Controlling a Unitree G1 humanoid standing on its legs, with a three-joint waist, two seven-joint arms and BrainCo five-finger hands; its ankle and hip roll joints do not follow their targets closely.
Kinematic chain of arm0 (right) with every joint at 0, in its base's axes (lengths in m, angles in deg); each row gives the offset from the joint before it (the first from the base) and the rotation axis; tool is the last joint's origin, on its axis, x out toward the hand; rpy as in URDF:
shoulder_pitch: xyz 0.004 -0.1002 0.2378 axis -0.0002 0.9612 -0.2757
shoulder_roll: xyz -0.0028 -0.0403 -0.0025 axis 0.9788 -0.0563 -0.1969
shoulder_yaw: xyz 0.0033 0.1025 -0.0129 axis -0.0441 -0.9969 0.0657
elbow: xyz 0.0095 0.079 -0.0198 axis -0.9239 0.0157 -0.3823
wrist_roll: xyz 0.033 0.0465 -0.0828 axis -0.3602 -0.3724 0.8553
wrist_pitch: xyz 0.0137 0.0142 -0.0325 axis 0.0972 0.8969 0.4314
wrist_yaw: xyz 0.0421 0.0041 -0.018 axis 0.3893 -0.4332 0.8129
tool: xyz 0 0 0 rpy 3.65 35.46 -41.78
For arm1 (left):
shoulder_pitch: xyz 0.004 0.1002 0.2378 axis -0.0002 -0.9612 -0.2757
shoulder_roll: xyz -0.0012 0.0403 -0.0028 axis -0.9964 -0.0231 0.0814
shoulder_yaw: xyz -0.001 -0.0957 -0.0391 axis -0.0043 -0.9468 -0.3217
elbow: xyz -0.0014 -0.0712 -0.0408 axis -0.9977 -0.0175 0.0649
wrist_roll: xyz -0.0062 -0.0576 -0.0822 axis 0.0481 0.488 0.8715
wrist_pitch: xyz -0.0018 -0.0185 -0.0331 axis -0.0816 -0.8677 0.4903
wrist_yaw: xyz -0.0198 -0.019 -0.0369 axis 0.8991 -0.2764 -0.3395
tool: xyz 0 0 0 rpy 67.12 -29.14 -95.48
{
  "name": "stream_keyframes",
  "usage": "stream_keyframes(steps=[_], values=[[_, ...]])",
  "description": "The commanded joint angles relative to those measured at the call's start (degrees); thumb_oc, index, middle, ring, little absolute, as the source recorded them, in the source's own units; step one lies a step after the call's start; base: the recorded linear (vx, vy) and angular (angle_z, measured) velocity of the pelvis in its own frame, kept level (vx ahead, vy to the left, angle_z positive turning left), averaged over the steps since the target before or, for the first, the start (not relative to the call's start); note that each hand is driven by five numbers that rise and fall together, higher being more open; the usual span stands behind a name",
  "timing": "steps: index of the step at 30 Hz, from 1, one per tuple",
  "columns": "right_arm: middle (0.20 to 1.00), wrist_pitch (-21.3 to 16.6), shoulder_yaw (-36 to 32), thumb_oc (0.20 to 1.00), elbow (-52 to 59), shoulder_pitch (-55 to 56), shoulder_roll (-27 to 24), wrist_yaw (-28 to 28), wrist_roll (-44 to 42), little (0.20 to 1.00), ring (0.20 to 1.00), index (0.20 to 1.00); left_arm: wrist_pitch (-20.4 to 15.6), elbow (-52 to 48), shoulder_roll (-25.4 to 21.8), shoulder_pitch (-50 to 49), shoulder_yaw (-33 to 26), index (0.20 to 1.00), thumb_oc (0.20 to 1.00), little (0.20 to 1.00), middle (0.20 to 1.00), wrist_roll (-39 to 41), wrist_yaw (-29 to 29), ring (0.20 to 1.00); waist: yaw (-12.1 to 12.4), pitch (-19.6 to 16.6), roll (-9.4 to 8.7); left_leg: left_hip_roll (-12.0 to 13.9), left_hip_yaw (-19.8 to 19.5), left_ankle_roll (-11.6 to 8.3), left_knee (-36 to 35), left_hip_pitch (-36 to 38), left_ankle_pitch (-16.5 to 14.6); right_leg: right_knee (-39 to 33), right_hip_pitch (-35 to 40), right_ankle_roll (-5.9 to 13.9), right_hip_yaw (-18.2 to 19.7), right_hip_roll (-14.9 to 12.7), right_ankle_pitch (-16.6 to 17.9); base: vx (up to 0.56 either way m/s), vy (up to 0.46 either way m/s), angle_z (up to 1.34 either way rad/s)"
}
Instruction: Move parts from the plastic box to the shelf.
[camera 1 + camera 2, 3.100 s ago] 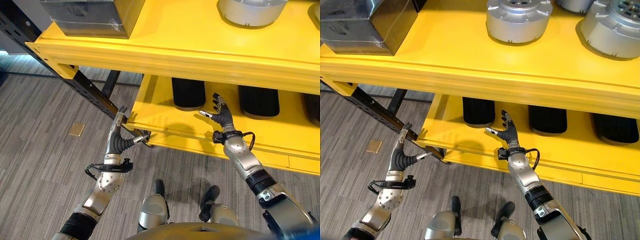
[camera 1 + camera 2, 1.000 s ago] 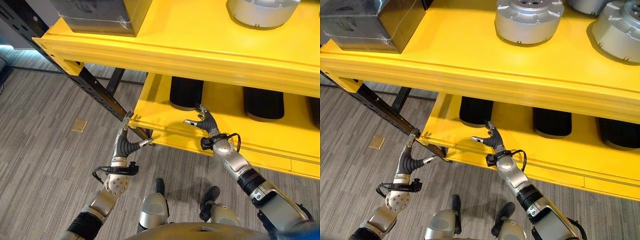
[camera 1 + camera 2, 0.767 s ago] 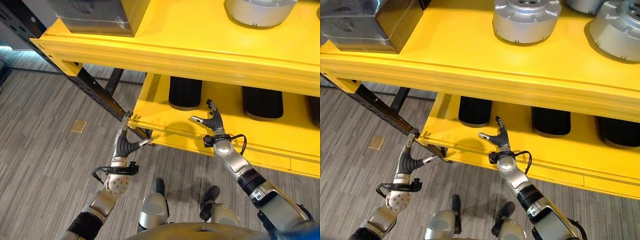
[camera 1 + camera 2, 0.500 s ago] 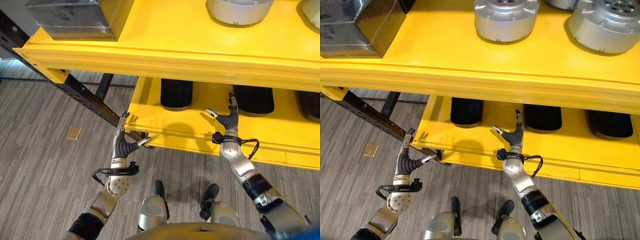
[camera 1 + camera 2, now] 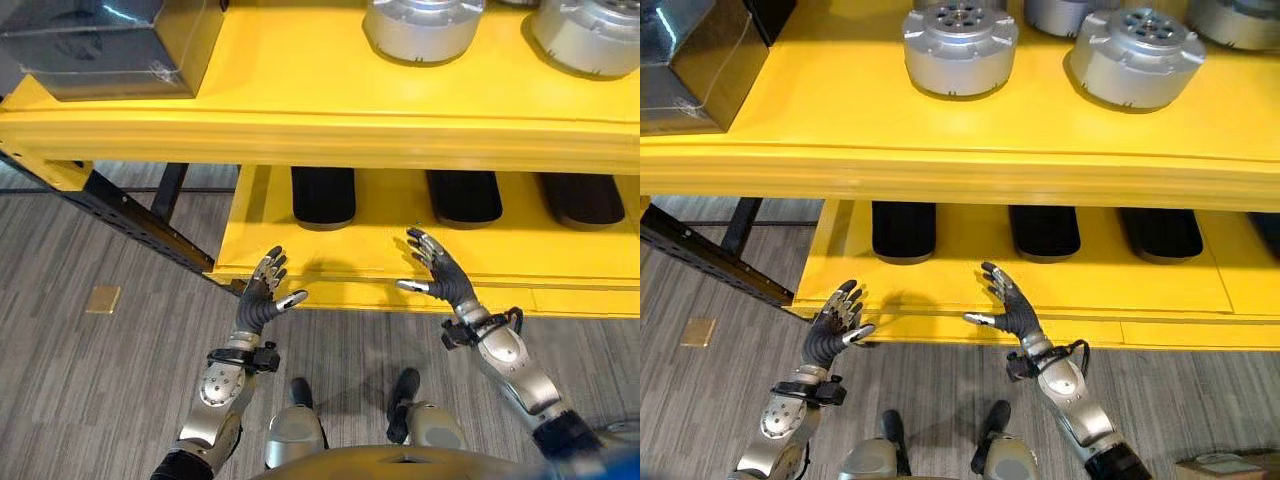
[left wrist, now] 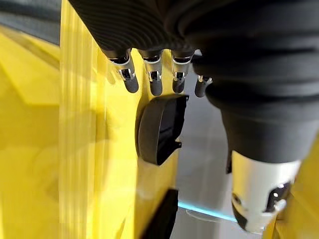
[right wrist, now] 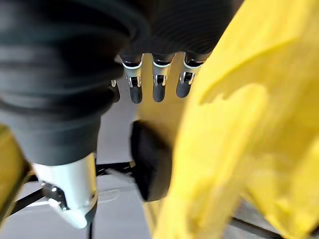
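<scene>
Left hand (image 5: 262,298): hovering empty, fingers spread, before the yellow shelf (image 5: 330,265).
Right hand (image 5: 440,281): likewise splayed (empty).
Right eye view: showing silver parts (image 5: 960,46) above both hands.

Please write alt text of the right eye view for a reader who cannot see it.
Both hands, the left hand and the right hand, are open and empty before the yellow shelf. Silver round parts stand on its upper level, black parts on the lower.
</scene>
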Motion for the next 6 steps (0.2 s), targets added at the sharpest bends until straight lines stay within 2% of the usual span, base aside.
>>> stream_keyframes(steps=[1,6], values=[[1.000,-1.3,-1.6,1.000,2.3,-1.1,-1.0,3.3,-3.5,1.000,1.000,1.000,-2.7,-4.8,-2.0,-1.5,-1.3,1.000,1.000,1.000,1.000,3.7,6.0,1.000,-0.5,-2.1,-1.33,-1.3,1.8,0.44,1.2,-0.6,0.8,0.0,3.1,6.91,3.0,-3.3,-0.8,-0.02,-0.011,-0.06],[1.000,-2.5,-3.6,1.000,0.3,1.0,-1.4,6.8,-3.6,1.000,1.000,1.000,-1.5,-4.6,-2.7,-2.8,-2.3,1.000,1.000,1.000,1.000,5.6,13.5,1.000,-1.2,-3.0,-1.46,-1.6,2.4,0.67,0.6,0.2,0.7,-0.9,3.2,7.15,3.4,-3.2,0.0,-0.01,-0.004,-0.07]])
